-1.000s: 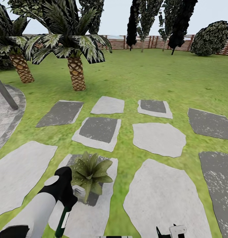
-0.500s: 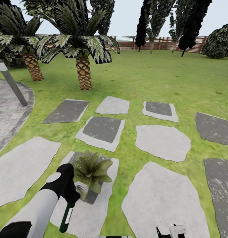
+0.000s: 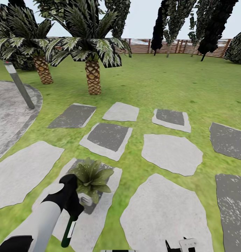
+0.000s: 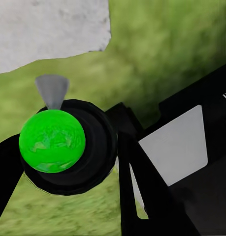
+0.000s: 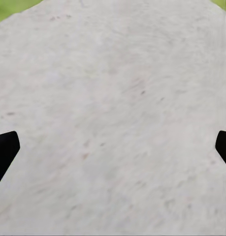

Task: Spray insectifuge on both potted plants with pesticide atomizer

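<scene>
My left gripper [image 3: 74, 210] is shut on the pesticide atomizer [image 3: 69, 231] at the lower left of the head view. Its dark green body with a white stripe hangs below my fingers, and its white trigger head [image 3: 86, 200] points at a potted plant [image 3: 90, 176] right beside it. That plant is a low rosette of broad green leaves on a grey stepping slab [image 3: 99, 224]. In the left wrist view the atomizer [image 4: 52, 141] appears end-on as a green round in a black ring between black fingers. My right gripper [image 3: 179, 245] is open above a pale slab [image 5: 113, 118].
Grey stepping slabs [image 3: 171, 154] lie across the lawn ahead. Two scaly-trunked palms [image 3: 93, 77] stand at the back left. A grey post [image 3: 19, 85] rises from the round paved patio [image 3: 8, 112] on the left. A brown slat fence [image 3: 176, 47] and dark trees close off the far side.
The camera has turned left, bringing the post and patio further into the picture. The atomizer stays in my left gripper beside the plant.
</scene>
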Controlling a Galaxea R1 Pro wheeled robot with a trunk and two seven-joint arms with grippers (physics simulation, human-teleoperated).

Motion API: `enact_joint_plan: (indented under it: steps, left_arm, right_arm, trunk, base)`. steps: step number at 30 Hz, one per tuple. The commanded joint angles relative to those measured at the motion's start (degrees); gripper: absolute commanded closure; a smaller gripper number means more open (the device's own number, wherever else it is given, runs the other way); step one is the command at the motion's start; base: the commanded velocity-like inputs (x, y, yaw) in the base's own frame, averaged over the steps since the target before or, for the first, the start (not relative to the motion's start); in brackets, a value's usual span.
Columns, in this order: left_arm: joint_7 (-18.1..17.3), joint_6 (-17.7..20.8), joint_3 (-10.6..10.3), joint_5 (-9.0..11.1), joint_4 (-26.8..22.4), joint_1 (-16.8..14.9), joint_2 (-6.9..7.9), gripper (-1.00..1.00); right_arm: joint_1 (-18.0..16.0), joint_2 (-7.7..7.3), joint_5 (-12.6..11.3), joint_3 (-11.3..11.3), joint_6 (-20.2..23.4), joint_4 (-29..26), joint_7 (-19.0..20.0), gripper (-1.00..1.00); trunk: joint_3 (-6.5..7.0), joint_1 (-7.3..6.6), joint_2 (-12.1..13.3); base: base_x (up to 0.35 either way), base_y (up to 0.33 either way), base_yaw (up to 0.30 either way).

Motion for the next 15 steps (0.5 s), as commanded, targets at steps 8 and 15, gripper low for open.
enact_joint_plan:
  steps: [8,15]
  left_arm:
    - [-0.5,0.7,0.3,-0.6,-0.1,0.0,-0.03,1.0]
    - [-0.6,0.7,0.3,-0.6,-0.1,-0.2,-0.03,1.0]
  right_arm:
    - [0.0,0.07,0.4,-0.5,-0.1,0.0,0.1,-1.0]
    - [0.0,0.09,0.4,-0.5,-0.1,0.0,0.1,-1.0]
  trunk:
    - [-0.05,-0.01,0.0]
    - [-0.05,-0.01,0.0]
  base:
    - [0.0,-0.272,0.006]
    - [0.0,-0.272,0.233]
